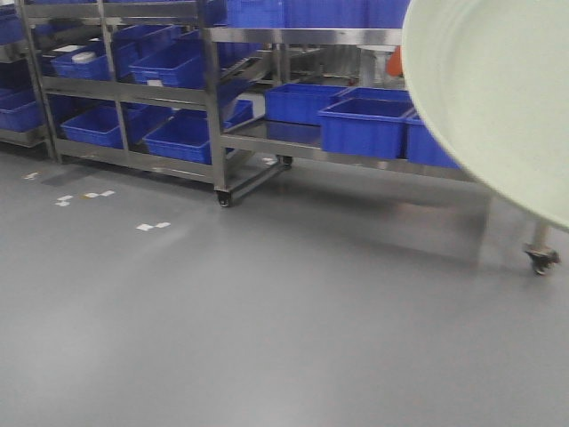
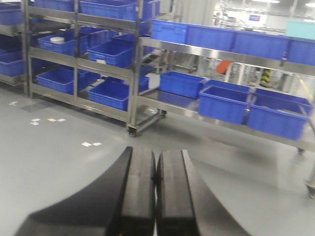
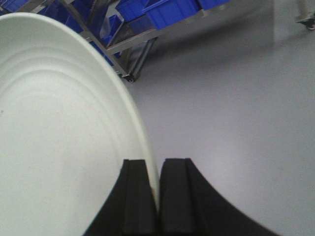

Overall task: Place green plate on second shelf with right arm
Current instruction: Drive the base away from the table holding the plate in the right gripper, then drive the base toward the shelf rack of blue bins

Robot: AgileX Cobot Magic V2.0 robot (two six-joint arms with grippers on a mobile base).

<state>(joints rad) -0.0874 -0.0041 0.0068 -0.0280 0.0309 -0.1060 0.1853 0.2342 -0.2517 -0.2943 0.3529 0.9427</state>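
The green plate (image 3: 54, 123) is up in the air and tilted, nowhere near a shelf yet. Its rim is pinched in the right gripper (image 3: 157, 169), which is clamped on that thin lip alone, with nothing under the rest of the plate. In the front view it fills the upper right corner and hides part of the steel rack (image 1: 216, 107) behind it. The left gripper (image 2: 156, 157) hangs low over the grey floor (image 1: 267, 338), pressed together on nothing. Well apart from both arms, the rack's levels are crowded with blue bins (image 1: 364, 124). Here's the worry: that's an edge grip on a wide plate, so any jerk could make it swing or slide free and drop to the floor. With bins filling the shelves, the far rim could also clip a rail or a bin on the way in. And the plate blocks the front view's right side, so clearance there is hard to judge.
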